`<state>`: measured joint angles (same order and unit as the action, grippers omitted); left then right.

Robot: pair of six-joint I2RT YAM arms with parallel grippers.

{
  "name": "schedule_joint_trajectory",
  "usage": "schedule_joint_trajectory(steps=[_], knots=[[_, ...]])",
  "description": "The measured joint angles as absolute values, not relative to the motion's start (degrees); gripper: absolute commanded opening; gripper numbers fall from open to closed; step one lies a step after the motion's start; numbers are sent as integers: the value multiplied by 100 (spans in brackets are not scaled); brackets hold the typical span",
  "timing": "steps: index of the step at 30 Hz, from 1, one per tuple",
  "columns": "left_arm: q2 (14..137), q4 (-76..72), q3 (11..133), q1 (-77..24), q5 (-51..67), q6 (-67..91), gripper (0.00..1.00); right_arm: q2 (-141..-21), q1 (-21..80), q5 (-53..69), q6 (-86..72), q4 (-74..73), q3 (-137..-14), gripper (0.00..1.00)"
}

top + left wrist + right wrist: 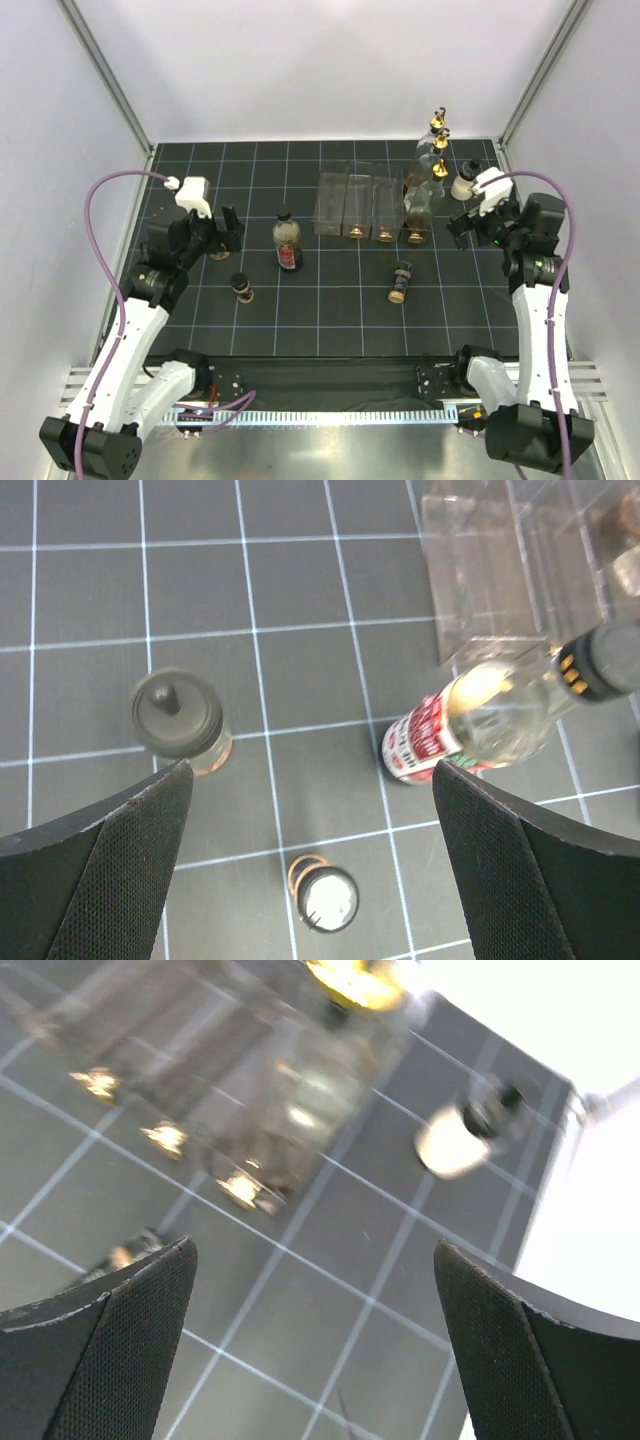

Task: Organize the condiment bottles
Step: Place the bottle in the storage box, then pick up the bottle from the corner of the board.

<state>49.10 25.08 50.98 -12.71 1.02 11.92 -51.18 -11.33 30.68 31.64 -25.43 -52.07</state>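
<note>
The left gripper (312, 780) and the right gripper (315, 1250) are both spread wide and hold nothing. The red-labelled bottle (287, 241) stands mid-desk (330, 320), with a short black-capped bottle (241, 288) nearby. Tall gold-spouted bottles (432, 165) cluster beside the clear rack (345, 200). One small bottle (400, 282) lies tipped.

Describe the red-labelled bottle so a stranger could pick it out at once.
Find the clear plastic rack toward the back of the gridded mat. Left of it, one bottle stands by itself. It is the only one with a red label, and it has a black cap.
</note>
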Motion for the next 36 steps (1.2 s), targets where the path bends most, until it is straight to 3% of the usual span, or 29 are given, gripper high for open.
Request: schedule_joint_trajectory(steps=[6,12,20,27,36], knots=[[4626,2464,4716,-1271,-16,1118,100,-5411,-2200,3426,2888,-2598,-5231,100],[4471,2451,4558,-1271,-106,993,100,-6639,-2727,3726,2510,-2580,-5487,100],[4436,2423,4552,-1271,-150,956,100,-8044,-2749,3723,2036,-2469,-6173,100],[4453,2423,4552,-1271,-154,910,100,-9389,-2700,3509,1645,-2434,-7502,100],[4501,2423,4550,-1271,-193,869,99,-10818,-2064,2412,1181,-2508,-9238,100]])
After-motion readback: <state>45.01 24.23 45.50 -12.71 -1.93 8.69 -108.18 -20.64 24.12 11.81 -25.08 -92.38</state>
